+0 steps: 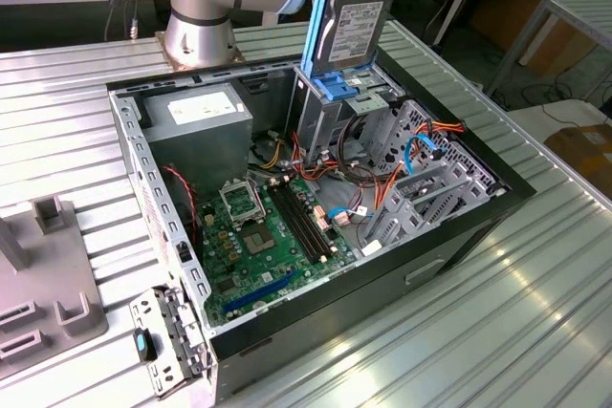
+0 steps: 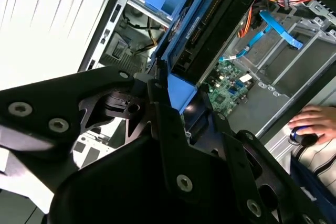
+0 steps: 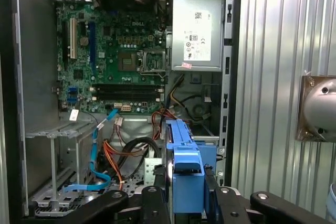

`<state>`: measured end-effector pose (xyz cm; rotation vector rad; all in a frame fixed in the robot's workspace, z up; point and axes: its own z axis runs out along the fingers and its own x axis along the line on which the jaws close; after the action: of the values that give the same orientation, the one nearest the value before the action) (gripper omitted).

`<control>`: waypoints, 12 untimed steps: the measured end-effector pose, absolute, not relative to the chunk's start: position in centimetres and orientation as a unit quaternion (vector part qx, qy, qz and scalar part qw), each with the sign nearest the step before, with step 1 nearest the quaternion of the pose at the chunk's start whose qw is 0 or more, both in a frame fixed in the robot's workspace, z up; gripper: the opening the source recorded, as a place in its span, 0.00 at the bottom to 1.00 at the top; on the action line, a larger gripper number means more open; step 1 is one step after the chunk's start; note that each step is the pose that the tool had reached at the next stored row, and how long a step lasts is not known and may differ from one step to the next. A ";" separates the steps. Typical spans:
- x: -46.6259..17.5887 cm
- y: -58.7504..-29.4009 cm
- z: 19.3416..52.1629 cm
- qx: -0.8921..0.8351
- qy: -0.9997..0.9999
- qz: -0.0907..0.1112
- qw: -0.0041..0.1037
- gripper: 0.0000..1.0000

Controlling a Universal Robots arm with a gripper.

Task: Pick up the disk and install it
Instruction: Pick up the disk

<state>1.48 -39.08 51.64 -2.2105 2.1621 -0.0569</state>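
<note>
The disk [image 1: 354, 18], dark grey with a white label and bright blue rails, stands on edge above the open computer case [image 1: 478, 226]. Its lower end is at the top of the metal drive cage [image 1: 330, 131], just above the cage's blue latch [image 1: 361, 102]. In both wrist views my gripper [image 3: 186, 195] is shut on the disk [image 3: 184, 166], with a black finger [image 3: 155, 203] on each blue rail. The second wrist view shows the gripper [image 2: 184, 100] clamping the disk [image 2: 202, 24] over the case interior.
Inside the case lie the green motherboard [image 1: 277, 236], the grey power-supply box [image 1: 196, 117] and orange and blue cables [image 1: 421, 150]. The arm's base [image 1: 196, 26] stands behind the case. A grey fixture [image 1: 48, 284] sits at the exterior view's left. A person's hand [image 2: 310, 119] rests on a mouse.
</note>
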 end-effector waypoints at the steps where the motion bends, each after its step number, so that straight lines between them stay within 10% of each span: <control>1: 1.6 -39.1 51.6 -0.715 0.699 -0.018 0.025 0.37; 12: 3.6 -41.4 51.6 -0.714 0.699 -0.018 0.024 0.37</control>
<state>3.64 -41.37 51.63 -2.2104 2.1625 -0.0571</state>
